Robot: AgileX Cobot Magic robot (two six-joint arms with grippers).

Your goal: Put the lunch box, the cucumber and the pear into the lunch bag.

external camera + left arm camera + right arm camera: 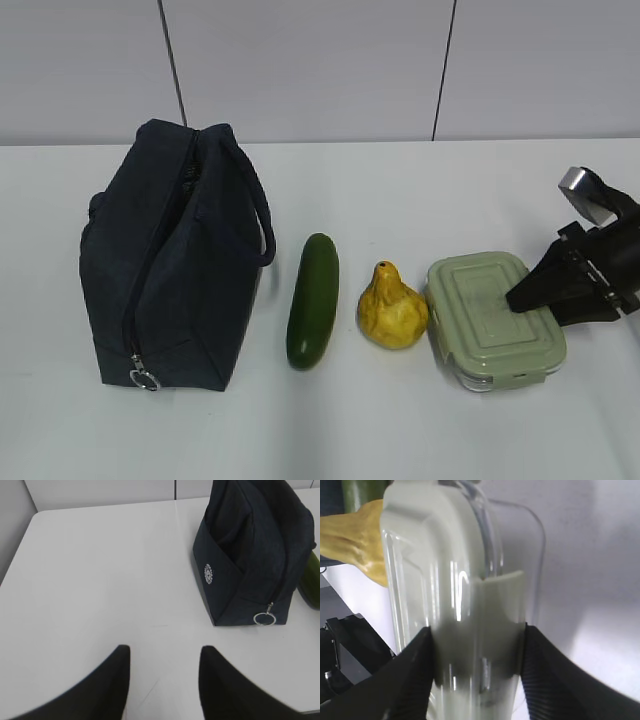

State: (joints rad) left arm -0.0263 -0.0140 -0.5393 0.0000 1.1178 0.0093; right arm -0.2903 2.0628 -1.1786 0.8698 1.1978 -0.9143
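The right tool (pixel 475 645) straddles the near end of the lunch box (pixel 495 318), jaws against its sides, gripping or nearly so; the left tool (pixel 162 680) hangs open and empty above bare desk (pixel 100 580). Next comes lifting the box to the lunch bag (pixel 170 260), farthest from the right tool and apparently zipped. The pear (pixel 392 308) and cucumber (pixel 313 300) lie between.
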